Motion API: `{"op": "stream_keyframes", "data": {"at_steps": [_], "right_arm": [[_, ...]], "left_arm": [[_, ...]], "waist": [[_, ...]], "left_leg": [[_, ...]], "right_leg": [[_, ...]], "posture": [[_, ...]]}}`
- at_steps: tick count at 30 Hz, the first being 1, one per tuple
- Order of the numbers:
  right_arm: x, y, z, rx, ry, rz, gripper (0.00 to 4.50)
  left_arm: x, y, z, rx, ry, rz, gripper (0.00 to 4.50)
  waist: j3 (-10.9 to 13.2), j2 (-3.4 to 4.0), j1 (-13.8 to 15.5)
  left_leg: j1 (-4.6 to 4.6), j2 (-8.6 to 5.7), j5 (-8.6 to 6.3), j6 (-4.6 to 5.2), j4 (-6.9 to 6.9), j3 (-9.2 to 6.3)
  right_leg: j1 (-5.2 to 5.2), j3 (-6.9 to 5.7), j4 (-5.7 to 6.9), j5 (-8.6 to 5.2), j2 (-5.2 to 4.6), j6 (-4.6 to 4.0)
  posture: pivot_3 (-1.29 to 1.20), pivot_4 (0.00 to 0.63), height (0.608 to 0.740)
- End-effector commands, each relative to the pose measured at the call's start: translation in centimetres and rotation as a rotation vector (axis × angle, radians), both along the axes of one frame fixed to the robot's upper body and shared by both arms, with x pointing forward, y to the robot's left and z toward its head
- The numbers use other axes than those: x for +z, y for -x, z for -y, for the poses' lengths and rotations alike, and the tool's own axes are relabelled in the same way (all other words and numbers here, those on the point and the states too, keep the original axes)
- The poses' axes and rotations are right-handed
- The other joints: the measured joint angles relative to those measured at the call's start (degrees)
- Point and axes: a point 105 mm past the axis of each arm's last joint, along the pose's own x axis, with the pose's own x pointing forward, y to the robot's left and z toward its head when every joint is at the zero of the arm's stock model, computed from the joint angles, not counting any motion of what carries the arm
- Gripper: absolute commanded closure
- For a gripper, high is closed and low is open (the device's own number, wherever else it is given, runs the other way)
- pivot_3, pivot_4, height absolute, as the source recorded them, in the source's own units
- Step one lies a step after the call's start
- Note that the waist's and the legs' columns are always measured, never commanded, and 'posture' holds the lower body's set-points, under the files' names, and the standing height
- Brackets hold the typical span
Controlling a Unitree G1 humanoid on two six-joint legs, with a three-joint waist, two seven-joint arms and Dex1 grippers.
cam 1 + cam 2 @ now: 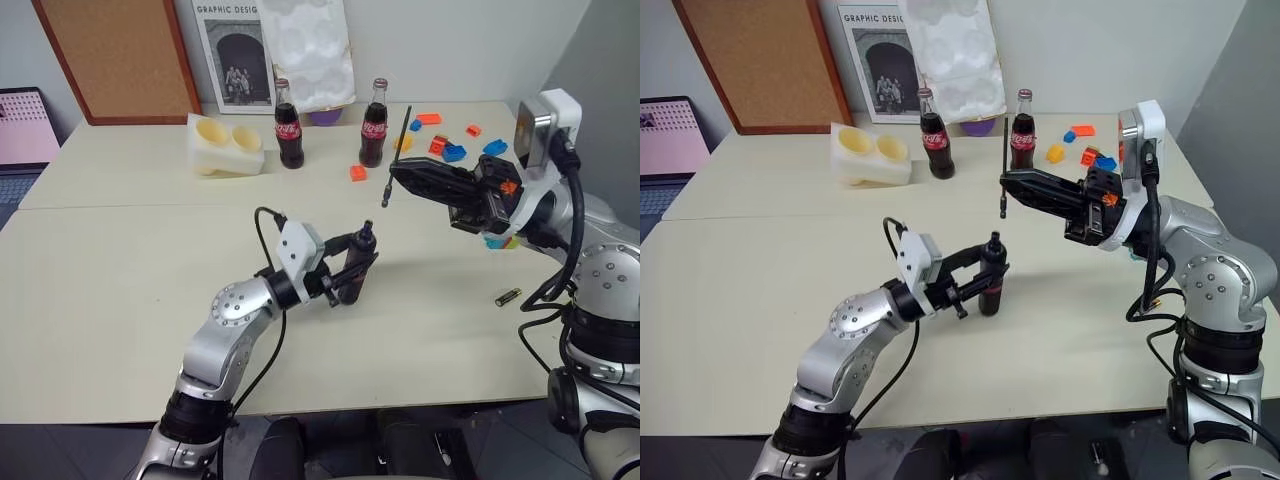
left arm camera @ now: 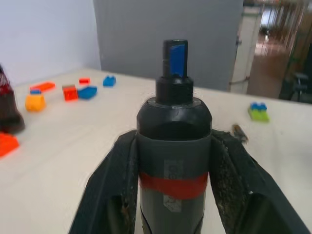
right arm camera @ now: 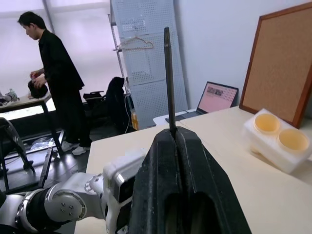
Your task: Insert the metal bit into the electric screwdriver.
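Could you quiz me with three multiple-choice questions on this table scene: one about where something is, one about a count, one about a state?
1. Where is the electric screwdriver?
A. Lying beside the battery
B. Upright in the left gripper
C. Leaning on a bottle

2. How many cola bottles stand on the table?
A. One
B. Two
C. Four

3. What state is the metal bit in?
A. Clamped in the right gripper, outside the tool
B. Seated in the tool
C. Flat on the table

Answers: 1 B, the fingers flank its red-banded body; 2 B, a pair stands near the far edge; 3 A, the rod sticks out of the shut black fingers, apart from the blue tip.
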Motion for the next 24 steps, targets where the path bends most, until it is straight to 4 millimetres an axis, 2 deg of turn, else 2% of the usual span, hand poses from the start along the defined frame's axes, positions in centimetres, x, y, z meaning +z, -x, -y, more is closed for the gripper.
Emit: {"op": "stream_keyframes", "data": {"at_steps": [1,15,24], "right_arm": [[0.3,0.3,-0.2,0.034,0.003,0.052,4.50],[-1.8,-0.7,-1.8,0.116,0.073,0.056,4.50],[-2.5,-1.0,-1.9,0.118,0.089,0.068,4.50]], "left_arm": [[-0.3,0.3,-0.4,0.003,-0.026,0.036,2.85],[-0.8,0.2,-0.8,0.018,-0.045,0.041,2.85],[-0.8,0.1,-0.9,0.024,-0.049,0.040,2.85]], "waist": [[0.0,0.00,0.1],[0.0,0.01,-0.2],[0.0,0.01,-0.2]], "left_leg": [[0.00,-0.01,0.00,0.00,0.02,0.01],[0.11,0.01,0.00,0.00,0.03,0.04],[0.12,0.01,0.00,0.00,0.03,0.04]], "right_leg": [[0.01,0.01,0.00,0.00,-0.01,0.00],[0.06,0.04,0.05,0.01,0.00,0.00],[0.07,0.04,0.07,0.02,0.00,0.00]], "posture": [[0.00,0.150,0.740],[0.00,0.150,0.740],[0.00,0.150,0.740]]}}
